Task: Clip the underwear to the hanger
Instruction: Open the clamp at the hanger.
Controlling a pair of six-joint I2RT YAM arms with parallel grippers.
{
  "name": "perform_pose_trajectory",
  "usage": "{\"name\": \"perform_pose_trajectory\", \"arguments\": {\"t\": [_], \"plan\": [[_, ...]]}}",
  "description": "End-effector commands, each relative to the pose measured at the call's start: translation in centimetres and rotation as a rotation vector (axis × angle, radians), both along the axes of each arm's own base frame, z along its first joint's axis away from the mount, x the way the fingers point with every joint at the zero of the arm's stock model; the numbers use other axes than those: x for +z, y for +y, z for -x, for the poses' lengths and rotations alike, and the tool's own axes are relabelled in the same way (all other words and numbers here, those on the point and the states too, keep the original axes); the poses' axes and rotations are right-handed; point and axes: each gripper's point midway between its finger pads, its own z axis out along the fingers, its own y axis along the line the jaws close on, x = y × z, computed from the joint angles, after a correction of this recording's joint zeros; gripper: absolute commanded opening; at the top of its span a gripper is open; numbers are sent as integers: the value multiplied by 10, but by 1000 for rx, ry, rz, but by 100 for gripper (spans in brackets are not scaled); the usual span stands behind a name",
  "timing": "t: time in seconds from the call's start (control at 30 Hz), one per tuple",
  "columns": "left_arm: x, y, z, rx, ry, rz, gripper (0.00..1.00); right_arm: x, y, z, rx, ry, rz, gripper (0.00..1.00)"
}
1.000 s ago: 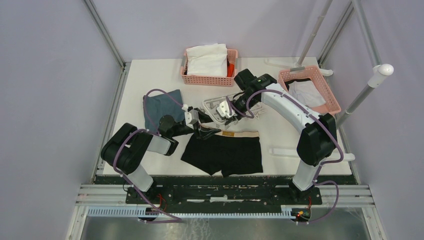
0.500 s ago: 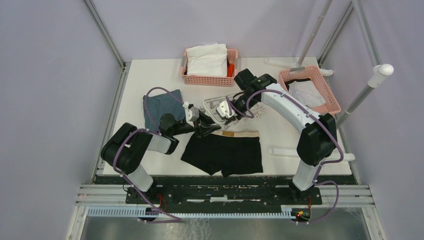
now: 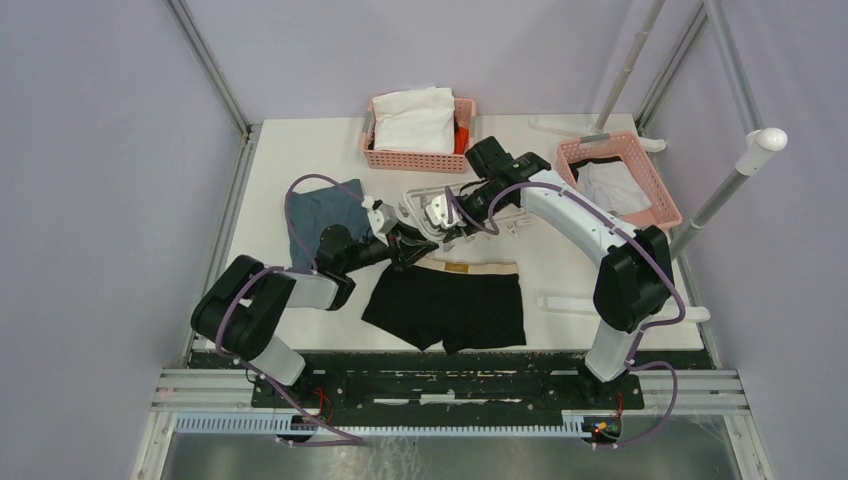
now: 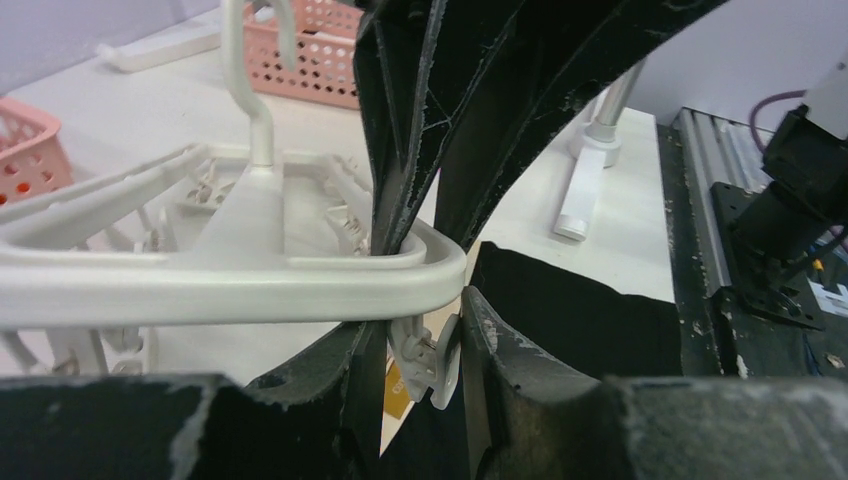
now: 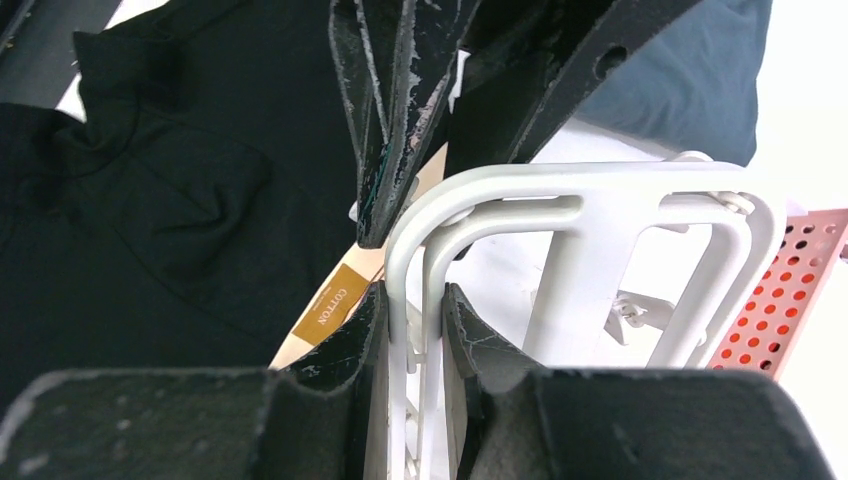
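Nearest the arm bases, the underwear (image 3: 447,308) lies flat on the table (image 3: 300,150), legs toward the near edge and its beige waistband (image 3: 480,268) on the far side, just short of the hanger (image 3: 425,205) and not yet in any clip. A tan tag (image 5: 330,308) at that waistband reads "COTTON" in the right wrist view (the only writing I can make out anywhere). Just beyond the waistband, the left gripper (image 4: 425,345) reaches in from the left. Its fingers are drawn in on a small white clip (image 4: 432,360) dangling under the hanger's rounded corner, and they appear to touch it on both sides. The right gripper (image 5: 410,320), coming from the far right, is clamped across the frame's corner rail and seems to hold that end up off the table. The step in hand looks like readying this clip while the frame is steadied. The next move calls for squeezing the clip's mouth open and bringing clip and waistband edge together, probably by lowering the corner, since both grippers are occupied. Further left lies a folded blue-grey cloth (image 3: 325,212). At the far edge is a pink basket (image 3: 412,160) holding a white garment, and a second pink basket (image 3: 598,146) stands far right.
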Motion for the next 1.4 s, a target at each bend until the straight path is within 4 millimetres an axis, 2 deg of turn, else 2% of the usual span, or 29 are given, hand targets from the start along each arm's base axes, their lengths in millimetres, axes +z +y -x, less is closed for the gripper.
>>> {"name": "perform_pose_trajectory", "arguments": {"t": [0.0, 0.1, 0.23, 0.43, 0.5, 0.77, 0.87, 1.07, 1.37], "plan": [[11, 9, -9, 109, 43, 17, 3, 25, 14, -19, -81, -62, -82, 1], [7, 16, -15, 177, 63, 4, 6, 28, 16, -24, -118, -60, -92, 0], [9, 21, -22, 235, 98, 8, 24, 32, 18, -27, -150, -63, -114, 0], [17, 16, -16, 185, 43, 11, 32, 34, 20, -21, -123, -62, -121, 1], [17, 13, -10, 146, 13, 2, 38, 34, 19, -19, -110, -64, -118, 1], [12, 4, -2, 53, -26, -18, 45, 35, 19, -11, -70, -61, -113, 0], [13, 2, -1, 35, -33, -13, 56, 34, 18, -9, -64, -62, -109, 1], [14, 1, 0, 26, -38, -12, 62, 34, 18, -10, -61, -60, -109, 0], [11, 3, 0, 38, -47, -15, 64, 36, 19, -5, -42, -51, -118, 1]]}}
